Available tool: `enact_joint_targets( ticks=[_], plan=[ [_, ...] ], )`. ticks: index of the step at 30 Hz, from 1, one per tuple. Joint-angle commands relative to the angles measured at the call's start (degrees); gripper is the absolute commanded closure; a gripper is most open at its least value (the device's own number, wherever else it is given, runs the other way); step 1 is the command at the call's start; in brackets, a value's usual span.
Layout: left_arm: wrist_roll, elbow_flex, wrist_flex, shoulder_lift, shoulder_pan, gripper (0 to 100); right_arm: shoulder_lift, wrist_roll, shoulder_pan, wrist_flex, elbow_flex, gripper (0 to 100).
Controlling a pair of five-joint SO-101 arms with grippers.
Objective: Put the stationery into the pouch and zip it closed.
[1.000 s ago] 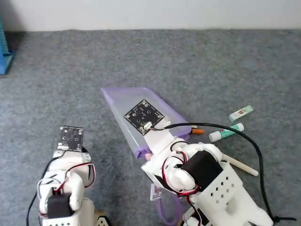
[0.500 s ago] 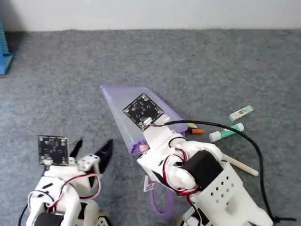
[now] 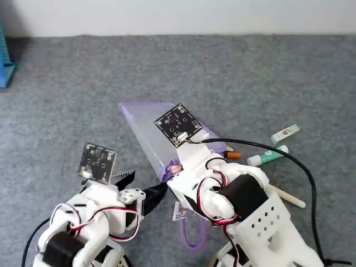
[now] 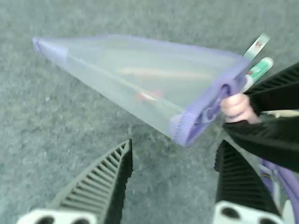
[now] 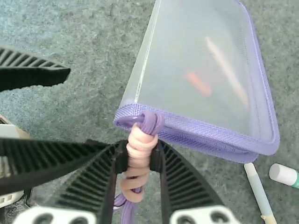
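Note:
The translucent purple pouch lies tilted on the grey carpet, its near corner lifted. My right gripper is shut on the pink zipper pull at that corner of the pouch. My left gripper stands open just short of the same corner of the pouch, touching nothing; in the high view this left gripper is left of the pull. An orange pen and a pale stick show through the pouch wall; whether they lie inside or behind it I cannot tell.
A green-and-white glue stick, a small eraser, an orange pen tip and a wooden pencil lie right of the pouch. A purple strap loop hangs under the right arm. A blue object sits at the far left edge.
My left arm has swung right and forward to the pouch's near corner, its fingers now spread. The right gripper, still on the pull, has shifted slightly and the pouch corner with it.

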Motion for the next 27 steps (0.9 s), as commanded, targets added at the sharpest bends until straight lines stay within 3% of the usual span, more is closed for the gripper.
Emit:
enact_joint_targets(
  ticks=[1,6,14,20,27],
  plan=[
    [0.79,0.22,-3.69,4.31,-2.46,73,-1.45,0.62,0.57,-0.75,-0.53,99.1],
    [0.7,2.33,-8.44,8.0,-4.75,73,-1.36,0.62,0.57,-0.75,-0.53,99.1],
    [0.7,2.33,-8.97,12.31,-4.13,73,-1.1,0.62,0.57,-0.92,-0.53,99.1],
    [0.7,2.07,-10.73,12.31,0.44,80,-1.1,0.62,0.57,-0.92,-0.53,99.1],
    [0.7,2.95,-15.82,12.75,-3.87,83,-1.45,0.62,0.57,-0.48,-0.53,99.1]
  ],
)
